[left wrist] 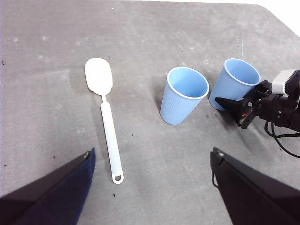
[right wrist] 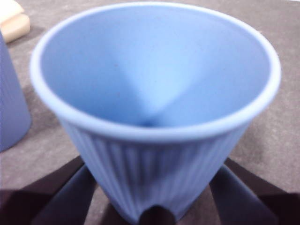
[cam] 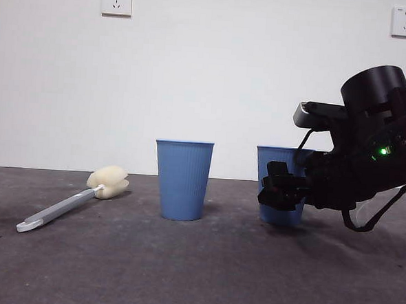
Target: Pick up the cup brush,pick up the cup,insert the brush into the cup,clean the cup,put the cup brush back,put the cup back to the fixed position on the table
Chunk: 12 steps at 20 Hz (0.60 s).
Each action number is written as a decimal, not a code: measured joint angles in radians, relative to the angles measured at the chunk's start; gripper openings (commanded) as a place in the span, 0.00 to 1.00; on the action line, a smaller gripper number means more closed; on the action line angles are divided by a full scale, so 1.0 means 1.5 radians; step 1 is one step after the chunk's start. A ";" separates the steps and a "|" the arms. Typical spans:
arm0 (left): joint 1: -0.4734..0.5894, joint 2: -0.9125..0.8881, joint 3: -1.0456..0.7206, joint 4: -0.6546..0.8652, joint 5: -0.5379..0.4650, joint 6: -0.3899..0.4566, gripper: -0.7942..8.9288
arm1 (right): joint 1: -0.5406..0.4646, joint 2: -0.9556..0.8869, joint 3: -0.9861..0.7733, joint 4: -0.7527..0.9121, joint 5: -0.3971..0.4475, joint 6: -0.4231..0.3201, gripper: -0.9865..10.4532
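The cup brush (cam: 72,202) lies on the table (cam: 182,275) at the left, with its cream sponge head (cam: 108,181) toward the back. It also shows in the left wrist view (left wrist: 110,136). Two blue ribbed cups stand upright. My right gripper (cam: 283,189) is closed on the right cup (cam: 279,163), low on its wall. In the right wrist view that cup (right wrist: 154,117) fills the gap between the jaws. The middle cup (cam: 183,180) stands free. My left gripper (left wrist: 151,157) is open and empty, high above the table near the brush handle's end.
The right arm's dark body (cam: 375,155) fills the right side of the front view. The middle cup (right wrist: 9,93) stands close beside the right gripper. Two wall sockets (cam: 116,0) are on the white wall behind. The table's far corner (left wrist: 262,9) shows in the left wrist view.
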 measured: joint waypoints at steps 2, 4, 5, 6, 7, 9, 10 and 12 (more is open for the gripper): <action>0.000 0.000 0.000 0.000 0.000 0.000 0.50 | 0.000 -0.018 -0.002 -0.026 -0.005 0.000 0.38; 0.000 0.000 0.000 0.000 0.000 0.000 0.50 | 0.001 -0.038 -0.005 -0.057 -0.007 0.001 0.42; 0.000 0.000 0.000 0.000 0.000 0.000 0.50 | 0.001 -0.049 -0.006 -0.076 -0.009 0.001 0.43; 0.000 0.000 0.000 0.000 0.000 0.000 0.50 | 0.001 -0.062 -0.008 -0.102 -0.010 0.002 0.44; 0.000 0.000 0.000 0.000 0.000 0.000 0.50 | 0.002 -0.069 -0.012 -0.121 -0.011 0.003 0.48; 0.000 0.000 0.000 0.000 0.000 0.000 0.50 | 0.001 -0.080 -0.014 -0.144 -0.011 0.003 0.50; 0.000 0.000 0.000 0.000 0.000 0.000 0.50 | 0.001 -0.086 -0.014 -0.149 -0.011 0.003 0.50; 0.000 0.000 0.000 0.000 0.000 0.000 0.50 | 0.001 -0.090 -0.014 -0.152 -0.011 0.003 0.50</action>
